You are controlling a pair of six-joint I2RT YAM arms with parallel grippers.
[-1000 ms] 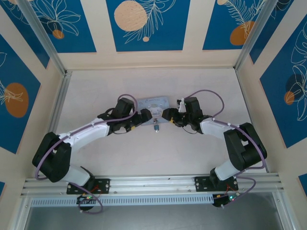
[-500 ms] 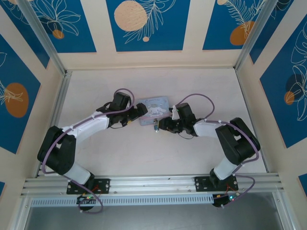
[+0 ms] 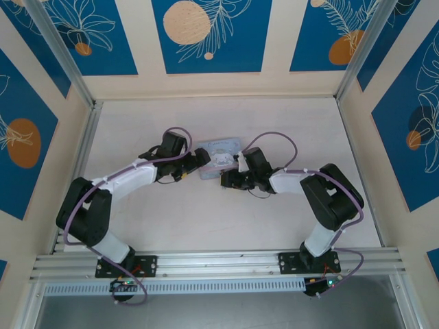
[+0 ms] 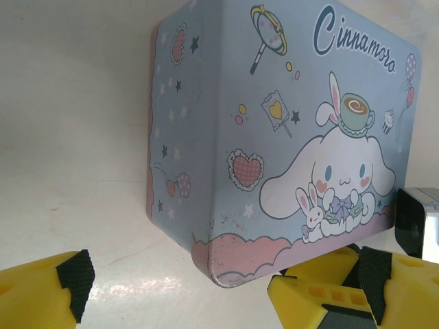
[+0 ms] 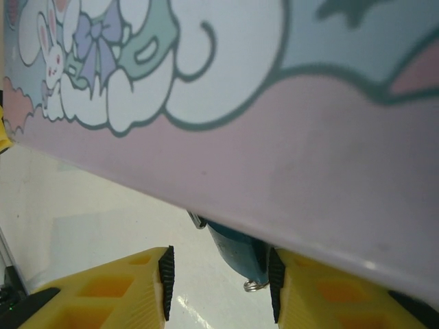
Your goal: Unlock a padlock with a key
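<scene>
**A:** What does the overhead camera give you?

**B:** Both arms bend inward to the light-blue Cinnamoroll tin (image 3: 221,156) at mid-table. The left gripper (image 3: 205,164) is at the tin's left end and the right gripper (image 3: 225,181) is at its near edge. The table (image 3: 206,226) is bare all round them, and the frame rails stand well apart.

**A:** And the wrist cameras?

**B:** On the left wrist, the yellow fingers (image 4: 41,291) are spread wide with nothing between them. The tin's pink corner is just ahead of the gap.

**A:** Where's the padlock?

**B:** The right wrist camera shows it. The dark blue padlock (image 5: 236,250) sits between that gripper's pads (image 5: 166,274), tucked under the tin's pink lower edge. It lies against the right-hand pad, with bare table showing between it and the other. The jaws are parted and not clamped on it.

**A:** The key?

**B:** I can't make it out. A small metal ring (image 5: 255,285) hangs at the padlock's base.
</scene>
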